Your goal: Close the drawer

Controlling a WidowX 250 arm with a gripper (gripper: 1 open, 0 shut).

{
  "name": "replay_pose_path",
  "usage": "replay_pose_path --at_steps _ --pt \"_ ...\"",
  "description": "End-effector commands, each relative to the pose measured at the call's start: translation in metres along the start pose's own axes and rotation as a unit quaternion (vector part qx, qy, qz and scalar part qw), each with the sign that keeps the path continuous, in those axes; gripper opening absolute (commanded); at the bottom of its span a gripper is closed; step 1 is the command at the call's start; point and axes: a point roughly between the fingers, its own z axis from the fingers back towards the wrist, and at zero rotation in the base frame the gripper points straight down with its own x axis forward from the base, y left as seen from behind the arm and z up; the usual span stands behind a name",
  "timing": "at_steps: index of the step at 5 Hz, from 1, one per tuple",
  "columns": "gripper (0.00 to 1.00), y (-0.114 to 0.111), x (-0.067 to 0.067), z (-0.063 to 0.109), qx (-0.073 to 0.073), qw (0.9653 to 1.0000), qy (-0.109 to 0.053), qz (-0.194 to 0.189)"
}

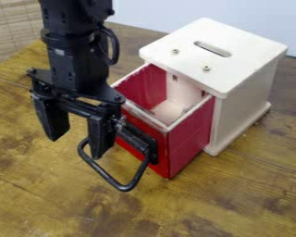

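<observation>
The red drawer stands pulled out of the white wooden cabinet, its pale interior showing from above. A black plate and a large black loop handle sit on its red front, facing the lower left. My gripper hangs just left of the drawer front and above the handle, fingers pointing down. Its two fingers stand spread apart with nothing between them, so it is open. The right finger is close to the black plate; whether it touches is unclear.
The cabinet has a slot on its top and rests on a brown wooden table. A woven panel fills the back left corner. The black arm rises over the table's left side.
</observation>
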Motion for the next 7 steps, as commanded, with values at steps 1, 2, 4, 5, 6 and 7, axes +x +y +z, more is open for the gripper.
replay_pose_path --at_steps 1,2,4,5,6,7 --pt "1.0 0.005 -0.002 0.003 -0.004 0.9998 -0.014 0.012" --pt "1.0 0.01 -0.006 0.006 -0.007 0.9993 -0.029 0.023" --pt "1.0 0.008 -0.014 0.037 -0.002 0.997 -0.066 0.041" --pt "1.0 0.006 -0.009 0.04 0.004 0.9959 -0.072 0.055" --pt "1.0 0.007 -0.005 0.034 0.009 0.9963 -0.066 0.055" --pt "1.0 0.007 -0.002 0.027 0.016 0.9965 -0.061 0.054"
